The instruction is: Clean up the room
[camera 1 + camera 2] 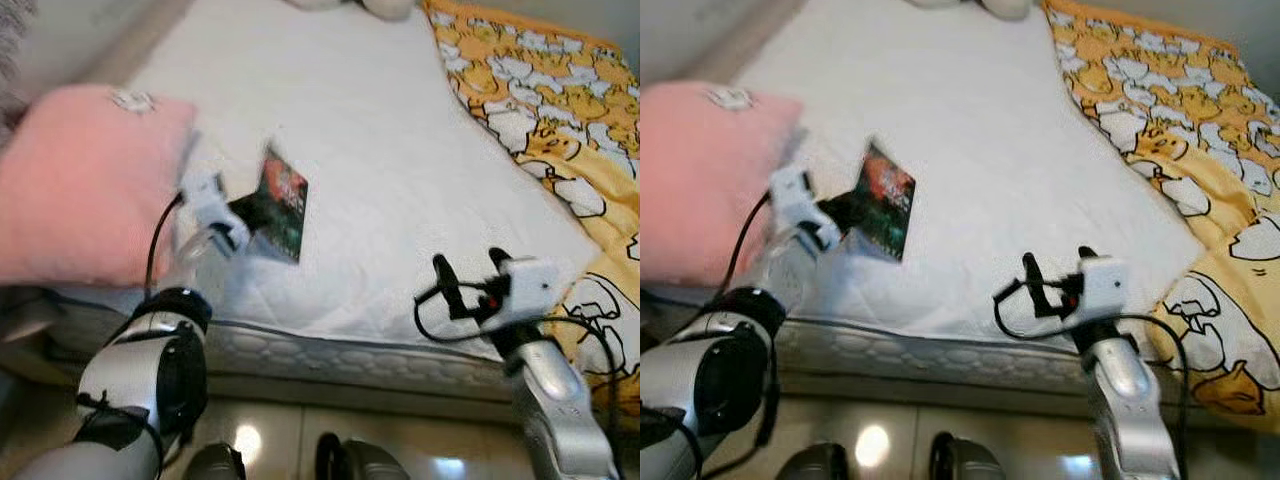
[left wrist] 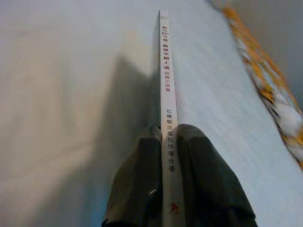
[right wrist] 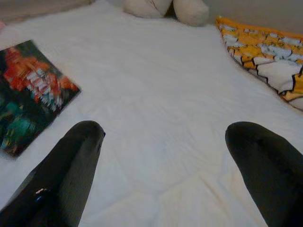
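**Count of things on the bed**

One book (image 1: 281, 205), at about 9 o'clock on the bed (image 1: 400, 140). One pink pillow (image 1: 85, 185) further toward 9. One yellow patterned blanket (image 1: 560, 110) at 3 o'clock. Two pale rounded stuffed shapes (image 3: 163, 8) at 12 o'clock.

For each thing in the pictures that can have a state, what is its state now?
Book: closed, gripped at its edge.
Left gripper: shut on the book's spine.
Right gripper: open, above the mattress.
Pink pillow: lying at the mattress edge.
Yellow blanket: spread, rumpled.
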Available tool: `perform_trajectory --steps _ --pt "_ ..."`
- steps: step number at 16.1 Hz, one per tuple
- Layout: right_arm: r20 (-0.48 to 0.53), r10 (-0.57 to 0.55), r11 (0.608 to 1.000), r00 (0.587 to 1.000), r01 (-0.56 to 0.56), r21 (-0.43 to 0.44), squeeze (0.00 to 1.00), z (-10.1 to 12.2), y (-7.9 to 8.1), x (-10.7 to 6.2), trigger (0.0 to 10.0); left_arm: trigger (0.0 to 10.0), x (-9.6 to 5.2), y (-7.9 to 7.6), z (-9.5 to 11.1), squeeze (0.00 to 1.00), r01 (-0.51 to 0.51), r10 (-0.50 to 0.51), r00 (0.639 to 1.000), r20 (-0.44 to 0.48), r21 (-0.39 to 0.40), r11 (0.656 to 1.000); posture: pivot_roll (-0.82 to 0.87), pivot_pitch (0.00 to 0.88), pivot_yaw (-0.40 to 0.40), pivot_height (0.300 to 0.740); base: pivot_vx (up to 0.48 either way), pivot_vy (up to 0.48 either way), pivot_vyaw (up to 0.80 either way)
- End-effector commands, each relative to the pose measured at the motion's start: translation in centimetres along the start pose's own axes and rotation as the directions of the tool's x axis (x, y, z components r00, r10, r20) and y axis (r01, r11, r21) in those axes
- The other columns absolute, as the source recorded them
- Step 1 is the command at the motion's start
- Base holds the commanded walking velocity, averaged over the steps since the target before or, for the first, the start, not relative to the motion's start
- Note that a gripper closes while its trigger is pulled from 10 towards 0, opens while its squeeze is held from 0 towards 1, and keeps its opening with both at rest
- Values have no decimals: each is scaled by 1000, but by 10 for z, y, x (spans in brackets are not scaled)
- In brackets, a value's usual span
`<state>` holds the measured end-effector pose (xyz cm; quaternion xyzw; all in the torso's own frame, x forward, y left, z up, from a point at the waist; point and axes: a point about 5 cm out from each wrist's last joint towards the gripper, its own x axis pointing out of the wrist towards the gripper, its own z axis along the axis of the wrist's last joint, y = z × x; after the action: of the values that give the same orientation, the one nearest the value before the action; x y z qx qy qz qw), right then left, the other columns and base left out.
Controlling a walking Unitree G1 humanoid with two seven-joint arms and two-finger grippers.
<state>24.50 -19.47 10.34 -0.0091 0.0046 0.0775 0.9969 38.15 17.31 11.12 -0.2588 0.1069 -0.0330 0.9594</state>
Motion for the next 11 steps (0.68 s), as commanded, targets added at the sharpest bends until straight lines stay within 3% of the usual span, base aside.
perform_trajectory --steps 1,3,4,6,9,11 --pt "-9 -13 1000 1000 13 0 0 4 -7 -5 10000 10000 -1 3 -7 0 -33 33 999 -4 -38 999 -199 199 -171 740 0 0 0" --pt "-22 -13 1000 1000 13 3 0 5 -7 -9 10000 10000 -8 22 -10 0 -121 122 993 9 -74 990 -204 209 -177 740 0 0 0" --pt "-25 -13 1000 1000 13 5 0 5 -7 -10 10000 10000 -9 23 -9 0 -127 129 992 14 -78 989 -204 209 -177 740 0 0 0" --pt "-54 51 997 997 -47 65 0 4 2 -15 10000 10000 -15 46 21 0 -199 218 967 133 -139 970 -190 212 -182 740 0 0 0" --pt "-118 251 964 961 -237 124 0 0 23 -19 10000 10000 -22 63 37 0 -247 262 949 176 -103 964 -186 217 -191 740 0 0 0" --pt "-138 256 964 957 -242 111 0 0 16 -18 10000 10000 -26 71 48 0 -271 285 935 209 -97 958 -188 220 -196 740 0 0 0"
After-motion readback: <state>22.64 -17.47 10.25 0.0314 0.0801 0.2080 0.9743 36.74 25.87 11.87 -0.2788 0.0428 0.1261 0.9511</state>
